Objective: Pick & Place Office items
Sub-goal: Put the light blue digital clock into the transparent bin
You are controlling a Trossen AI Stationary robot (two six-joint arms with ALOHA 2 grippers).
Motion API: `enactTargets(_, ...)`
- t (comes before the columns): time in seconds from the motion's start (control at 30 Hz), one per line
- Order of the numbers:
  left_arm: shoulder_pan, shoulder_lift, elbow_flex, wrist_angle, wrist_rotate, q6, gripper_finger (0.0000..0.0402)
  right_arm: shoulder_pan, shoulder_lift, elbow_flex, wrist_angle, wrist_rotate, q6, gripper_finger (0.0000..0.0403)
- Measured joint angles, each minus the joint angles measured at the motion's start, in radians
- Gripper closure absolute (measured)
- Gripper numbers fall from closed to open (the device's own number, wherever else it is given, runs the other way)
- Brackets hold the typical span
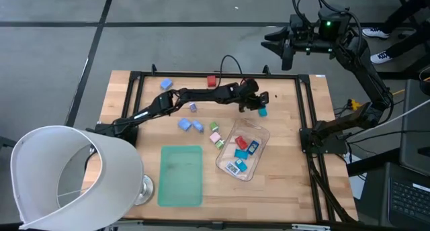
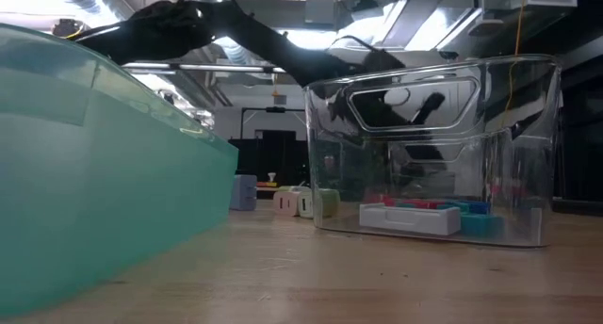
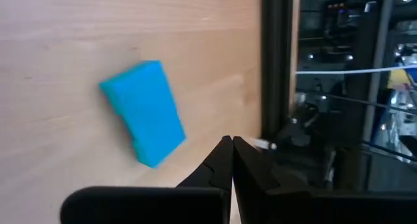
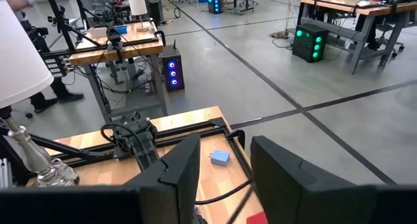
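Note:
My left gripper (image 1: 259, 105) reaches over the table's far right part, and its fingers (image 3: 231, 146) are shut. A teal piece (image 3: 143, 113) lies flat on the wood just beside them, untouched; in the high view the same teal piece (image 1: 263, 112) sits near the frame's right rail. The clear tray (image 1: 259, 133) holds several red, blue and teal pieces (image 1: 243, 150). Loose blue, pink and light green pieces (image 1: 198, 126) lie left of the tray. A blue piece (image 1: 166, 84) and a red piece (image 1: 211, 81) lie near the far edge. My right gripper (image 4: 225, 162) hangs open, high beyond the far right corner.
A green bin stands near the table's near edge, left of the tray. A white lamp shade (image 1: 67, 170) stands over the near left corner. A black frame rail (image 1: 306, 110) runs along the right side, close to the left gripper.

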Motion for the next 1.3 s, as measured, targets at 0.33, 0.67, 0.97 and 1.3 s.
enactTargets(0.33,-0.005,-0.093,0.002,-0.005,-0.005,0.19,0.0401,-0.011,0.0,0.0,-0.068,0.125,0.049,0.0266)
enactTargets(0.67,0.025,-0.405,0.002,-0.095,-0.167,0.718,0.04,-0.028,-0.036,0.0,-0.223,0.286,0.039,0.0266)
enactTargets(0.97,0.11,-0.719,0.004,-0.433,-0.234,1.062,0.04,-0.022,-0.05,0.001,-0.269,0.308,0.166,0.0266)
enactTargets(1.3,0.187,-0.969,0.004,-0.798,-0.216,1.251,0.0358,0.096,0.06,-0.175,-0.401,0.492,0.297,0.0266)
